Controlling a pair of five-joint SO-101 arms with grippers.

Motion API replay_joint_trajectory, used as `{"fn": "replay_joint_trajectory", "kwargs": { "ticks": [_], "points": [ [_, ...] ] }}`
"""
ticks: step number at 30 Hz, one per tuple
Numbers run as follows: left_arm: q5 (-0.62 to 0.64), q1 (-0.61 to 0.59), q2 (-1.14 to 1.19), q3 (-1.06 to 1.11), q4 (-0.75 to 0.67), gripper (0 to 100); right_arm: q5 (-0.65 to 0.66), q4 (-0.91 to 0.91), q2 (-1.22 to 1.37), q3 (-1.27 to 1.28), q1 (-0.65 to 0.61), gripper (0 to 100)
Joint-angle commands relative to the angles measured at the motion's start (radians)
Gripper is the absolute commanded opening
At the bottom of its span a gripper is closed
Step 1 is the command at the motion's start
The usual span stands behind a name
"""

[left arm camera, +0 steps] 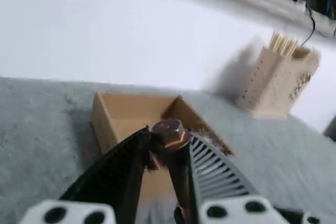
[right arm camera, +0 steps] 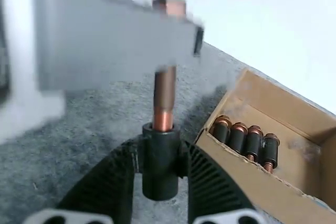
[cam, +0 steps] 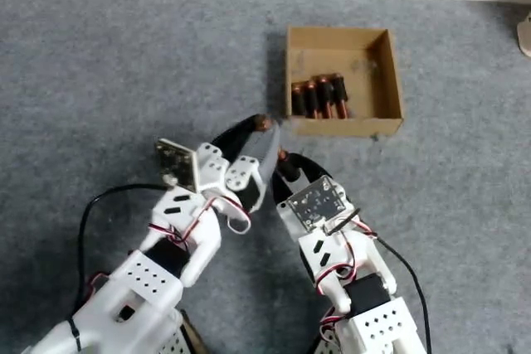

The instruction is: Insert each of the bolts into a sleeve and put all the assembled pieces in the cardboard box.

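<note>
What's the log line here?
left gripper shut on copper hex bolt | right gripper shut on black sleeve, bolt tip inside | cardboard box: four assemblies

The cardboard box (cam: 344,128) sits on the desk (cam: 99,64), four assembled pieces (cam: 319,97) side by side inside. Just before it, the left claw (cam: 264,128) holds the bolt (right arm camera: 165,93) over the sleeve (right arm camera: 159,166) in the right claw (cam: 284,160).

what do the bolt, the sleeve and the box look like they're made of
The bolt looks like metal with a copper-coloured, slightly glossy finish: its shank catches light. The sleeve is matte black and smooth, probably plastic or rubber; the look leaves open which. The cardboard box is plain brown cardboard, dull, with thin walls and a slightly ragged top edge.
</note>
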Motion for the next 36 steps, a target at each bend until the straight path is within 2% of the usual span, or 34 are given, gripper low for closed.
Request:
{"fn": "replay_joint_trajectory", "kwargs": {
  "ticks": [1,11,13,19,22,29,36],
  "points": [
    [0.006,0.067,0.001,-0.035,0.052,1,0.009,-0.036,-0.016,0.134,0.028,0.5],
    [0.002,0.09,0.001,-0.033,0.169,2,0.008,-0.05,-0.016,0.133,0.064,0.5],
    [0.002,0.09,0.001,-0.035,0.203,7,0.008,-0.05,-0.016,0.133,0.064,0.5],
    [0.002,0.079,0.001,-0.044,0.353,37,-0.038,-0.051,-0.016,0.133,0.074,0.5],
    [0.003,0.048,0.001,-0.064,0.414,45,-0.081,-0.051,-0.015,0.133,0.133,0.5],
    [0.003,-0.071,0.001,-0.153,0.588,46,-0.08,-0.044,-0.005,0.087,0.18,0.5],
    [0.0,-0.159,0.01,-0.154,0.586,46,-0.077,-0.044,0.038,-0.015,0.24,0.5]
  ]
}}
